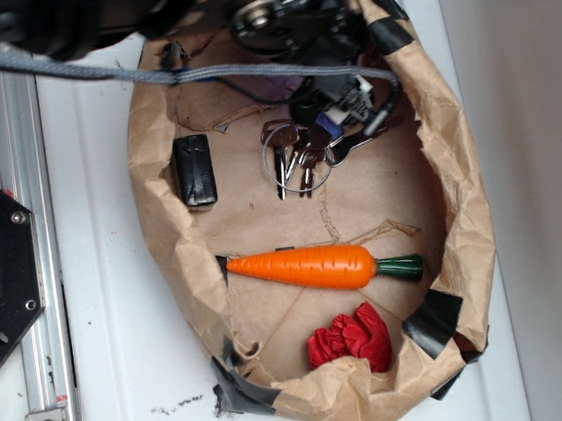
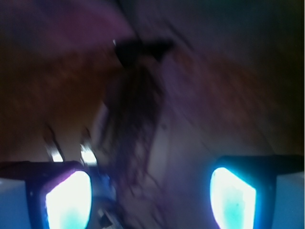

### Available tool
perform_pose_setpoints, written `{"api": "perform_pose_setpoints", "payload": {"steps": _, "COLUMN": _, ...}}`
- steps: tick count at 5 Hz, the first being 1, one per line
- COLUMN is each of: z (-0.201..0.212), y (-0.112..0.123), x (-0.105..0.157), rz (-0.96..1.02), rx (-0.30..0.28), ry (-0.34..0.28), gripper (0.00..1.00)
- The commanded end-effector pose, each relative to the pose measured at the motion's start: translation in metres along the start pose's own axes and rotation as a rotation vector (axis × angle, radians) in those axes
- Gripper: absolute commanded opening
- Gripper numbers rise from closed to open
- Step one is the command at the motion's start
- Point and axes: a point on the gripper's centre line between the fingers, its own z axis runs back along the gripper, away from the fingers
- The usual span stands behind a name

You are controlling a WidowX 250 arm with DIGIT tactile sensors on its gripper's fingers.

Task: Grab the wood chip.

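From the exterior view we see a white counter [image 1: 117, 368] carrying a shallow nest of crumpled brown paper [image 1: 462, 212], patched with black tape at its rim. Inside it, at about 6 o'clock, lies a red cloth [image 1: 352, 340]; just above that an orange carrot [image 1: 312, 267] lies crosswise, its green stem toward 3 o'clock. At 10 o'clock a small black box [image 1: 194, 169] sits near the paper wall. A bunch of keys [image 1: 298, 160] lies toward 12 o'clock, and the black arm [image 1: 281, 14] reaches in from the top edge, its lower end just beside the keys. A grey cable [image 1: 65, 67] runs across the top. From here we cannot make out the wood chip, and the fingers are hidden among the dark parts of the arm.

The wrist view is blurred and dim. We see the wood chip [image 2: 133, 119] as a dark, streaky, elongated piece lying on the paper, running from about 12 o'clock down toward 6 o'clock, left of centre. The fingers [image 2: 66, 198] glow pale blue at 7 and 5 o'clock, spread well apart with nothing between them. The chip's lower end lies just beside the finger at 7 o'clock; we cannot tell whether they touch. Bits of the keys [image 2: 88, 155] glint near that finger.
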Motion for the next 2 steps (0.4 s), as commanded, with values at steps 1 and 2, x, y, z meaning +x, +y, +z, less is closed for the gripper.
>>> {"api": "perform_pose_setpoints", "payload": {"steps": 1, "z": 0.011, "y": -0.001, "x": 0.027, "rz": 0.025, "rx": -0.046, "ry": -0.041, "gripper": 1.0}}
{"api": "perform_pose_setpoints", "payload": {"steps": 2, "z": -0.001, "y": -0.002, "x": 0.025, "rz": 0.019, "rx": -0.017, "ry": -0.04, "gripper": 1.0}}
